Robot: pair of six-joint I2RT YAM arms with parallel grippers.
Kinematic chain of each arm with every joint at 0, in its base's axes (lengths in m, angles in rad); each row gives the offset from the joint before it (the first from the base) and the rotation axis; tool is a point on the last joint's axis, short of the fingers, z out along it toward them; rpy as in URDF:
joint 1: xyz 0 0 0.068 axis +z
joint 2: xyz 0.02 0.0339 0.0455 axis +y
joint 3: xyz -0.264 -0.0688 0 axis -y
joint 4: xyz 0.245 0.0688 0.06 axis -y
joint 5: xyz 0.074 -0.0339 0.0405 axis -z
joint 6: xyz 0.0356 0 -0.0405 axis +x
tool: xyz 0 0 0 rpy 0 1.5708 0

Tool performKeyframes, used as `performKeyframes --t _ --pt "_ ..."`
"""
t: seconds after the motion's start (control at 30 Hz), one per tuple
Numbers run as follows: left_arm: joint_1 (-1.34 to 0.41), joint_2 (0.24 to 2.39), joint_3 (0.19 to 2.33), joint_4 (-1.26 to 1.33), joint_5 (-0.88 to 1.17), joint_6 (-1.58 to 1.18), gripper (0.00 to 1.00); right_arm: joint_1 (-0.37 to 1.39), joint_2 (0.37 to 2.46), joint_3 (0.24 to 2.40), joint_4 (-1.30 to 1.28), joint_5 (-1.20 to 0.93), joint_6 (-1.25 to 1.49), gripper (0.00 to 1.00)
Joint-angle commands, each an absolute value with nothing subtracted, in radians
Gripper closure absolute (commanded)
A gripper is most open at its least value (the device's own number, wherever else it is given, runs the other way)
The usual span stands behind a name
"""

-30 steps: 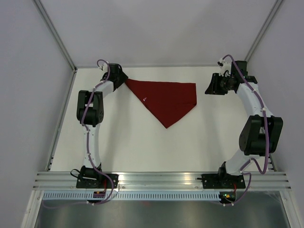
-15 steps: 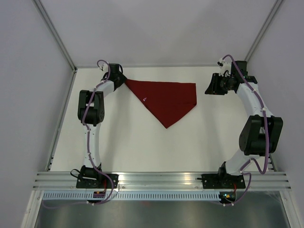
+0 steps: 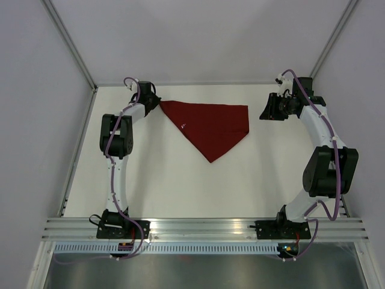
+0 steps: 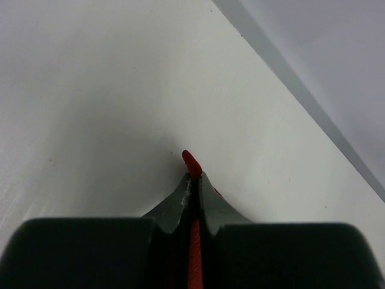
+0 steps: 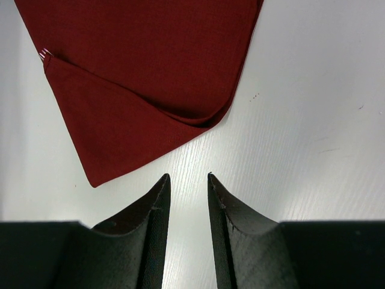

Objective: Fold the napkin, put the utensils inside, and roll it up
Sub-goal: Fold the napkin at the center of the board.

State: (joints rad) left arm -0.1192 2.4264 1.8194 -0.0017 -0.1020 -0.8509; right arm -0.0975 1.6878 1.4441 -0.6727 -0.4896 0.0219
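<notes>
I'm pinching the folded napkin [image 3: 210,126] by its far-left corner w/ left gripper [image 4: 194,176], far side of table [image 3: 180,186]. Right gripper [image 5: 187,176] is waiting parted, empty, beside it. Fork not in view; loading & rolling are left.

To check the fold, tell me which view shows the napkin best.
Top external: the whole folded napkin is in frame. Left wrist shows only a red tip pinched in the left gripper. Right wrist shows a cropped part with overlapping layers.

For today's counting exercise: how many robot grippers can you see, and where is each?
2. The left gripper is shut on the napkin's far-left corner; the right gripper is open, just short of its right side.
</notes>
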Motion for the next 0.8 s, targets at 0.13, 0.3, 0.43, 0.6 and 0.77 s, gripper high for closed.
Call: performKeyframes --t 0.13,0.3,0.43,0.6,0.77 --pt "-0.121 2.340 1.660 0.340 0.034 -0.865 0.93 -0.100 1.657 1.448 -0.672 -0.506 0.014 0.63" --pt "-0.135 2.270 1.559 0.511 0.107 -0.831 0.95 -0.098 1.657 1.451 -0.670 -0.502 0.012 0.63" --pt "-0.150 2.208 1.485 0.604 0.121 -0.816 0.96 -0.100 1.658 1.453 -0.672 -0.503 0.015 0.63" --pt "-0.160 2.140 1.384 0.722 0.146 -0.813 0.97 -0.098 1.657 1.450 -0.670 -0.502 0.015 0.63" --pt "-0.175 2.109 1.332 0.778 0.233 -0.793 0.98 -0.098 1.660 1.453 -0.667 -0.499 0.015 0.63"
